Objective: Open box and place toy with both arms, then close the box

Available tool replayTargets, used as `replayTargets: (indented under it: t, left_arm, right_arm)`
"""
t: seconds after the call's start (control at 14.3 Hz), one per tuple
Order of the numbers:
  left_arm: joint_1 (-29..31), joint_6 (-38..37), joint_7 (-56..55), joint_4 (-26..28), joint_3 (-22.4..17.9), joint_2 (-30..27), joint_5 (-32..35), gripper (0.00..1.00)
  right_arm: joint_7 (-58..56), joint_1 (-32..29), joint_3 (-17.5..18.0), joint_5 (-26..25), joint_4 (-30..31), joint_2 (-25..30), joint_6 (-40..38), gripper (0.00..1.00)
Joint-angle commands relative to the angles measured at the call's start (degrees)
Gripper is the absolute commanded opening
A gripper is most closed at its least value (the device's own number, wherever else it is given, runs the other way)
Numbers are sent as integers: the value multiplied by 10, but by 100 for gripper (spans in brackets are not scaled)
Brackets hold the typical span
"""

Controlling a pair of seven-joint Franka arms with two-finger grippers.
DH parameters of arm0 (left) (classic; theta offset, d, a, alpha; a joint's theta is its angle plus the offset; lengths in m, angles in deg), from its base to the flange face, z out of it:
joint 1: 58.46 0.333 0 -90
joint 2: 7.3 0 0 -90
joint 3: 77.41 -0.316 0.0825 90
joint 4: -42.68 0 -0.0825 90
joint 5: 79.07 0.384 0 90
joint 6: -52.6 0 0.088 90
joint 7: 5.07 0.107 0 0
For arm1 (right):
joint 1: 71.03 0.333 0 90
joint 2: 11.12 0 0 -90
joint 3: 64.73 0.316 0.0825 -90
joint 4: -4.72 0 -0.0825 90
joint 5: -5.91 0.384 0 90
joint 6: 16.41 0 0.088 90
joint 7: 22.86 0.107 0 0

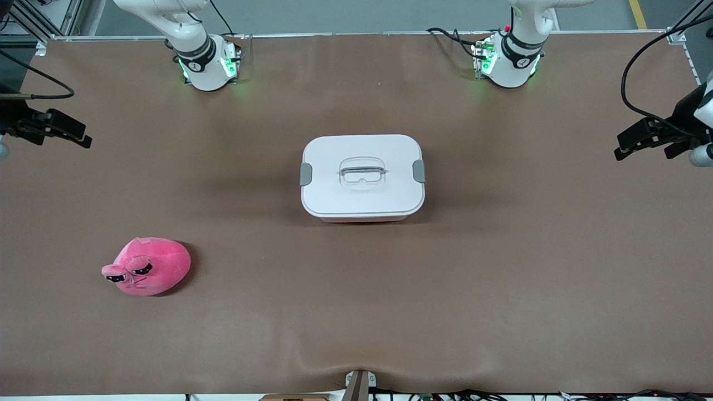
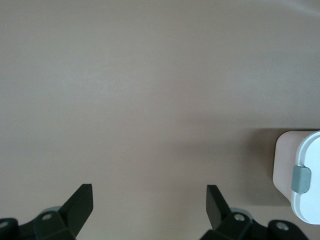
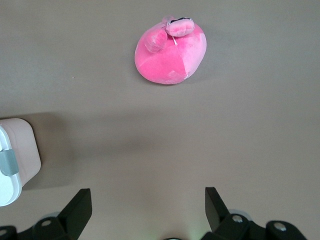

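Two black two-finger claws hang spread apart and empty above the brown bench [image 1: 501,289]: the left claw [image 2: 149,202] over the left arm's end, the right claw [image 3: 148,206] over the right arm's end. Between them, mid-bench, sits the rounded-rectangular translucent pink plastic box [image 1: 362,177], its white lid on and grey side clips down. Nearer the front camera, toward the right arm's end, lies the small hot-pink plush toy [image 1: 147,266], well apart from the box.

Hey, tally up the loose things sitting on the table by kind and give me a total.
Box, lid on: 1
Plush toy: 1
Total: 2
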Motion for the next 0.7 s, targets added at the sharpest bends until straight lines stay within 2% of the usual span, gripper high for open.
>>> replayTargets:
  t: [0.0,0.63]
  left_arm:
    - [-1,-11,7,-19,-2,9,-4,100]
    - [3,-11,7,-29,-4,23,-2,100]
  right_arm:
    - [-2,-3,2,9,-12,-5,-5,100]
    - [-2,0,2,9,-12,-5,-6,100]
